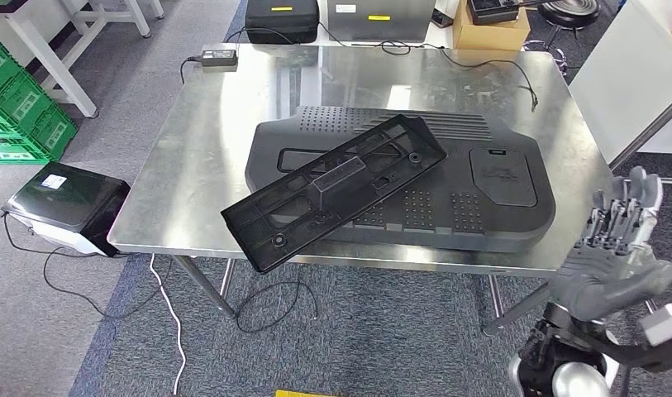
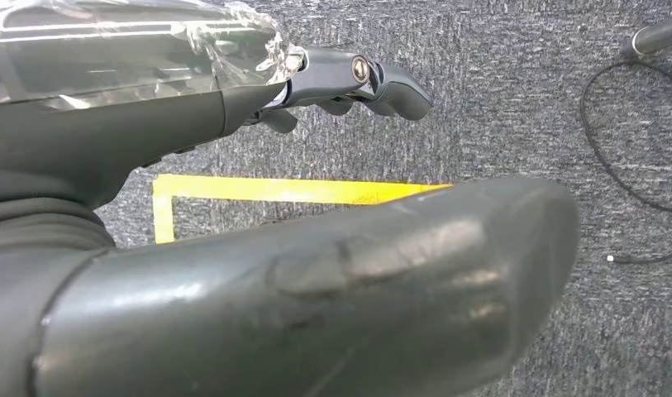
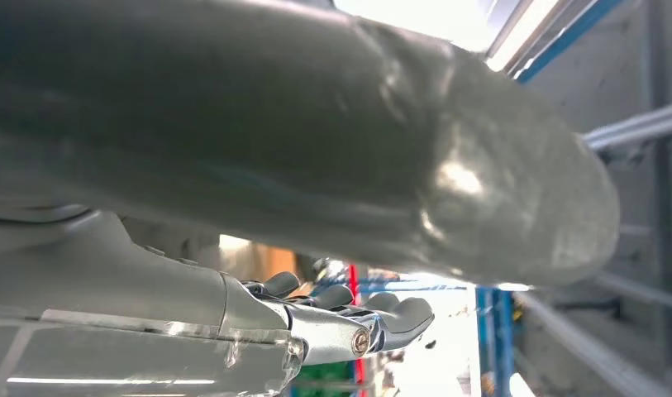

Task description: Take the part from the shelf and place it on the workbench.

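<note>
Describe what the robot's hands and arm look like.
The right hand has a grey ribbed cover, a thick grey thumb and darker segmented fingers on a silver arm. The left hand has glossy dark grey shells, clear plastic film and a silver screw.

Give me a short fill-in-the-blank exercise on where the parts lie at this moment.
1. The long black frame part lies on top of the larger black ____ panel.
2. Both rest on the ____ workbench.
3. The frame's near end juts past the table's ____ edge.
4. The right robot hand holds ____.

Missing words: perforated; metal; front; nothing
</note>
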